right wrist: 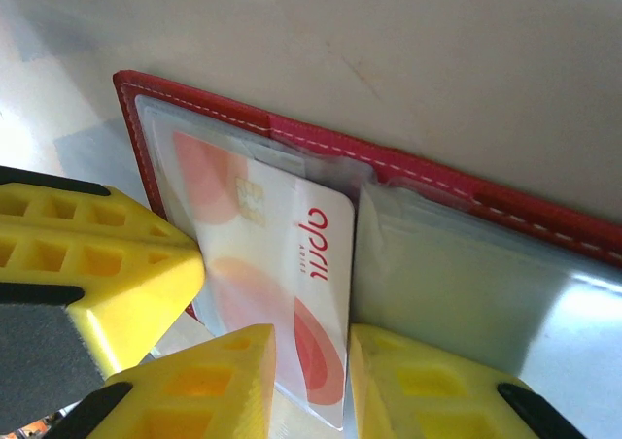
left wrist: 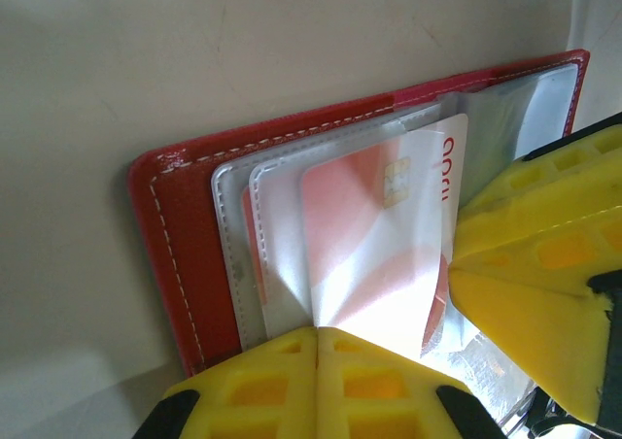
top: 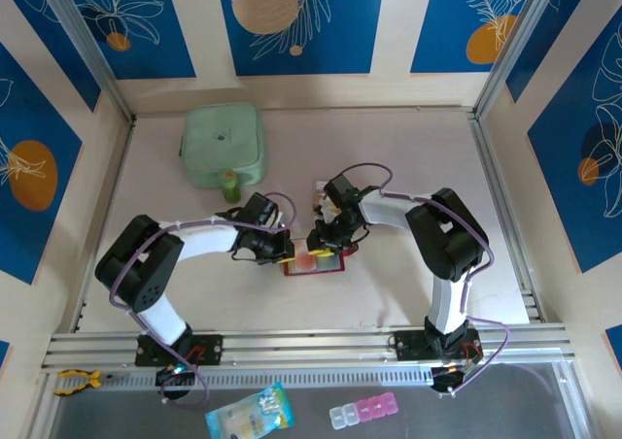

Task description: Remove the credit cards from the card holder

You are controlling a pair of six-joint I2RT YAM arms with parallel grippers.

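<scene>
The dark red card holder (top: 313,263) lies open on the table between both arms, its clear sleeves (right wrist: 457,284) showing. A whitish credit card (left wrist: 369,235) with red shapes and a chip sticks partway out of a sleeve. My left gripper (left wrist: 317,337) is shut, pinching the clear sleeve that lies over the card. My right gripper (right wrist: 311,381) is part open around the card's (right wrist: 292,264) free end, one finger on each side. In the right wrist view the left gripper's yellow fingers (right wrist: 107,264) stand close on the left.
A mint-green square pouch (top: 225,146) sits at the back left, with a small green bottle (top: 230,185) in front of it. A blue packet (top: 249,412) and a pill box (top: 362,412) lie below the rail. Both wrists crowd together over the holder.
</scene>
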